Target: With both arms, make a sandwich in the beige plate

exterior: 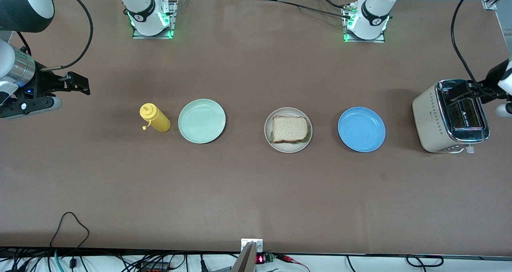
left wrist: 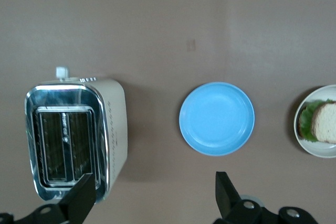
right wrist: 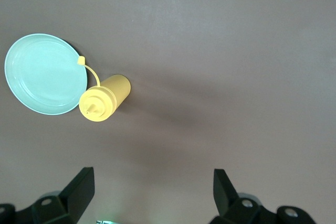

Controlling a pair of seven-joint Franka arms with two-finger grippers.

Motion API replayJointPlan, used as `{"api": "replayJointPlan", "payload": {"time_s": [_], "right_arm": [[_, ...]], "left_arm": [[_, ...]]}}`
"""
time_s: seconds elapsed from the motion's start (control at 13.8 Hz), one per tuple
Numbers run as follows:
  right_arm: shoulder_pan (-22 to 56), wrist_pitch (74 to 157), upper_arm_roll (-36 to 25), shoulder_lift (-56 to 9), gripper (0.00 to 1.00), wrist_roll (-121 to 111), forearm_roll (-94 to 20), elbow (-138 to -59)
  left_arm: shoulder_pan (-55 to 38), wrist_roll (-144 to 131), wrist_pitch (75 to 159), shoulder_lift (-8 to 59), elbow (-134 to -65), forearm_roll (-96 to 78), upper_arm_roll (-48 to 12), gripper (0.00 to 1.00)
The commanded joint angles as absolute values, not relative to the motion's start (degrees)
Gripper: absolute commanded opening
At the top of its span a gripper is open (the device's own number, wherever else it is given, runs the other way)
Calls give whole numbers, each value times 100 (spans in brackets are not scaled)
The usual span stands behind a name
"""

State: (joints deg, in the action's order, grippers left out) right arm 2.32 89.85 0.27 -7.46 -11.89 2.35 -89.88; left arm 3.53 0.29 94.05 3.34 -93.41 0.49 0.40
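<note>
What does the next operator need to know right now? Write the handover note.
Left gripper: open, holding nothing, up over the toaster at its end of the table.
Right gripper: open, holding nothing, up at its own end of the table.
Sandwich: bread, lettuce, bread, stacked on the beige plate, between the green plate and blue plate.
Done: sandwich looks assembled.
Left: apparently nothing.

A robotics lab: bolted arm bases [exterior: 152, 18] and loose cables [exterior: 68, 224] edge the table [exterior: 256, 192].
</note>
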Motion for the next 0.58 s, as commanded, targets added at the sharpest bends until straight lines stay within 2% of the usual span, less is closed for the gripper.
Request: {"api": "replayJointPlan", "payload": {"time_s": [0.0, 0.51], "right_arm": [[176, 9026, 62, -615, 100, -1318, 263, -9132], [193, 9114, 70, -615, 100, -1275, 316, -9132]], "left_arm": [[273, -123, 9588, -218, -10010, 114, 35, 100], [281, -123, 9370, -554, -10230, 105, -96, 100]]}}
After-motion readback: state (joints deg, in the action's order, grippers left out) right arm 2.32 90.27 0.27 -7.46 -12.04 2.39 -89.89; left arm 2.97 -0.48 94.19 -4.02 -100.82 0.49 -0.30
